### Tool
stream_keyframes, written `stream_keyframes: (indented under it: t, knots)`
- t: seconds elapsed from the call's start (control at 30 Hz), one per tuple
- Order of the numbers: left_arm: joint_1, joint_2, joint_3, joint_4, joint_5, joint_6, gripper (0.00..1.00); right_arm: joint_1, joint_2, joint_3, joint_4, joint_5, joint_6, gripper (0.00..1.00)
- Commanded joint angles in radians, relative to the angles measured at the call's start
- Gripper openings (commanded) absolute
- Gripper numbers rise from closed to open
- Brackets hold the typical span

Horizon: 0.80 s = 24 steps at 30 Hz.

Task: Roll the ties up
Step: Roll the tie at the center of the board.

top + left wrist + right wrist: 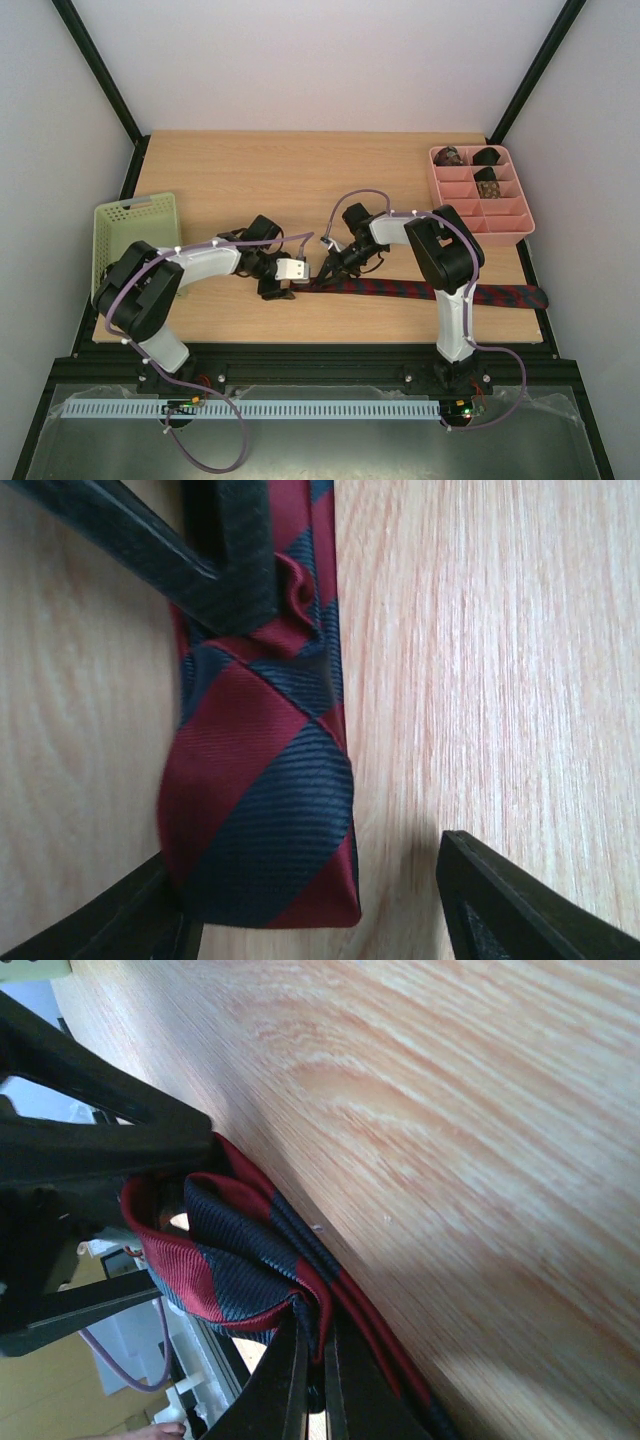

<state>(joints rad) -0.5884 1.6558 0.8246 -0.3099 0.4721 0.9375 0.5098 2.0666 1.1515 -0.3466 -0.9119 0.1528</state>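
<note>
A dark red tie with navy stripes (400,290) lies along the near table edge, running right from both grippers. Its left end is folded over (260,780). My left gripper (285,288) is open and straddles that folded end (310,900), with the cloth against its left finger (110,920). My right gripper (322,272) is shut on the fold of the tie (230,1260), just beyond the left gripper (315,1330). Three rolled ties (487,170) sit in the far compartments of the pink tray (505,225).
A pale green mesh basket (135,235) stands at the left table edge beside the left arm. The pink tray is at the back right. The tie's wide end (525,296) reaches the right table edge, passing under the right arm.
</note>
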Motion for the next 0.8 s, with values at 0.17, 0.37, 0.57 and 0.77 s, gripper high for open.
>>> stream_keyframes:
  t: [0.17,0.37,0.57,0.77]
  knots:
    - [-0.03,0.003,0.022,0.017,-0.033,-0.034,0.4,-0.002,0.05,-0.015,-0.05,0.105,-0.018,0.01]
    - [-0.038,-0.047,0.049,0.044,0.078,-0.107,0.34,-0.003,0.052,-0.016,-0.051,0.102,-0.023,0.01]
    - [-0.086,0.007,0.091,0.073,0.094,-0.149,0.34,-0.002,0.049,-0.012,-0.051,0.096,-0.024,0.01]
    - [-0.135,0.104,0.153,0.086,0.039,-0.189,0.34,-0.002,0.049,-0.006,-0.047,0.083,-0.014,0.02]
